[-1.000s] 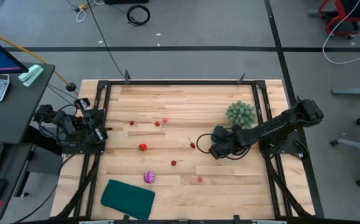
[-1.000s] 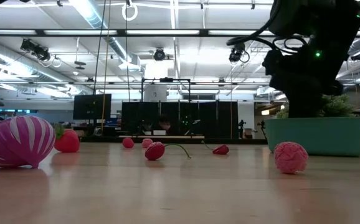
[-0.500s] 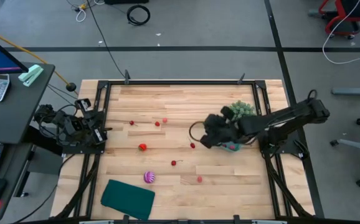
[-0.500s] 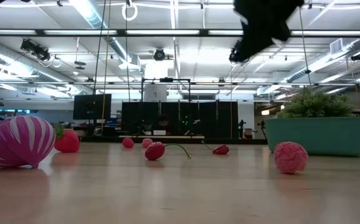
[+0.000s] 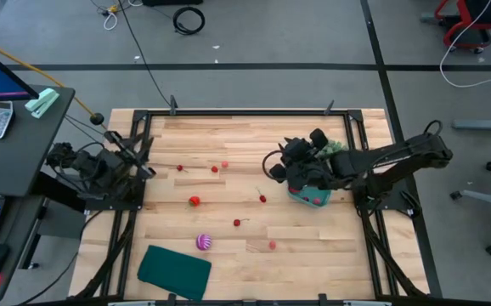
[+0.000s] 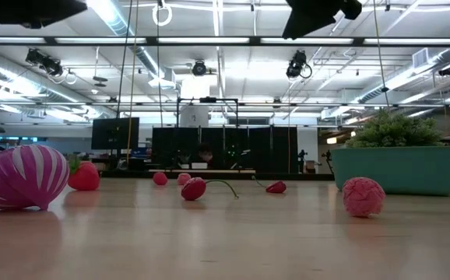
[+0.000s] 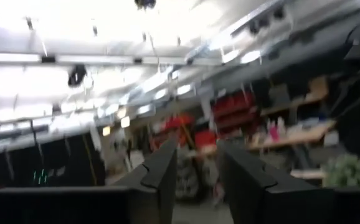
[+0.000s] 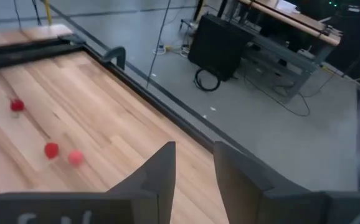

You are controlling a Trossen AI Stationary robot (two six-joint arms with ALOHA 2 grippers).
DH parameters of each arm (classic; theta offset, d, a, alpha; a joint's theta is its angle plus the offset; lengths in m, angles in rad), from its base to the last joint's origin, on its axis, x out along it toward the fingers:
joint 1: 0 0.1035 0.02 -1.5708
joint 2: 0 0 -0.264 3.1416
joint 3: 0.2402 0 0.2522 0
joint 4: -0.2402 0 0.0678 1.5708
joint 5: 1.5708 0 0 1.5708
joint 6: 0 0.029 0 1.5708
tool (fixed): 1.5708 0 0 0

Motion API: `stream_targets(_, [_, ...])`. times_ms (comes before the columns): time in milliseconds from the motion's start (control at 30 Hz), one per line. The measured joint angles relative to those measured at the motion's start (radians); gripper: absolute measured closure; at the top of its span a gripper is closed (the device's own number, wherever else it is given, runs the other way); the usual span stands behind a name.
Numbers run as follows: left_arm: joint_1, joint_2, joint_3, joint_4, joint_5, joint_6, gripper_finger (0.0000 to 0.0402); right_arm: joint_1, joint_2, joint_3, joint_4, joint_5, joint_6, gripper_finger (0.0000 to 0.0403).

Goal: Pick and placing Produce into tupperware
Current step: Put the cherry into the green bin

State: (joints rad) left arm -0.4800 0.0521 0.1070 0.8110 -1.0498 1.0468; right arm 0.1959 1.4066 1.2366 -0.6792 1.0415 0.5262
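Hovering over the teal tupperware (image 5: 311, 196) with fingers (image 8: 161, 174) slightly apart and empty, the right gripper (image 5: 290, 163) was well clear of the tub and bush (image 5: 330, 150), above produce (image 5: 194, 201) scattered across the counter (image 5: 228, 255); left gripper (image 7: 195, 168) moved, fingers parted.

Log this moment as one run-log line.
right gripper: open, empty, raised beside tub | left gripper: open, moving at table edge | striped ball: on table | produce: mostly loose

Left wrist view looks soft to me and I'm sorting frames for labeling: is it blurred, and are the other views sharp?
Left wrist view: smeared throughout, ceiling lights blown out. Right wrist view: blurred on the table planks. Low view: striped ball sharp. High view: evenly lit, clear.
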Motion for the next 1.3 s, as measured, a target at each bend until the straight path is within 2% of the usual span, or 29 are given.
stream_targets(67, [0.0, 0.0, 0.043, -0.116, -0.077, -0.039, 0.0264, 0.0, 0.014, 0.0, 0.0, -0.001, -0.011, 0.0286])
stream_targets(200, [-0.001, 0.028, 0.166, -0.45, -0.279, -0.186, 0.0251, -0.003, 0.021, 0.0, 0.0, -0.003, -0.054, 0.0286])
stream_targets(300, [-0.008, 0.079, 0.262, -0.615, -0.33, -0.323, 0.0249, -0.008, 0.021, 0.0, 0.0, -0.002, -0.052, 0.0286])
stream_targets(433, [-0.038, 0.161, 0.349, -0.726, -0.33, -0.441, 0.0256, -0.011, 0.02, 0.0, 0.0, -0.002, -0.052, 0.0286])
stream_targets(567, [-0.072, 0.23, 0.368, -0.753, -0.303, -0.527, 0.0263, -0.011, 0.02, 0.0, 0.0, -0.002, -0.051, 0.0286])
stream_targets(667, [-0.095, 0.269, 0.369, -0.814, -0.205, -0.653, 0.0263, -0.011, 0.02, 0.0, 0.0, -0.002, -0.051, 0.0286])
stream_targets(833, [-0.1, 0.335, 0.369, -1.089, 0.03, -1.042, 0.0262, -0.011, 0.02, 0.0, 0.0, -0.002, -0.05, 0.0286])
stream_targets(933, [-0.099, 0.389, 0.368, -1.221, 0.055, -1.201, 0.0262, -0.011, 0.02, 0.0, -0.001, -0.002, -0.05, 0.0286])
stream_targets(1033, [-0.099, 0.439, 0.368, -1.21, 0.001, -1.192, 0.0262, -0.011, 0.02, 0.0, -0.001, -0.002, -0.049, 0.0286])
stream_targets(1133, [-0.099, 0.464, 0.368, -1.144, -0.061, -1.097, 0.0262, -0.011, 0.019, 0.0, -0.001, -0.003, -0.049, 0.0286])
stream_targets(1233, [-0.099, 0.472, 0.368, -1.102, -0.071, -1.05, 0.0267, -0.011, 0.019, 0.0, -0.001, -0.003, -0.049, 0.0286])
stream_targets(1300, [-0.091, 0.474, 0.368, -1.117, -0.049, -1.104, 0.027, -0.011, 0.019, 0.0, -0.001, -0.003, -0.049, 0.0286])
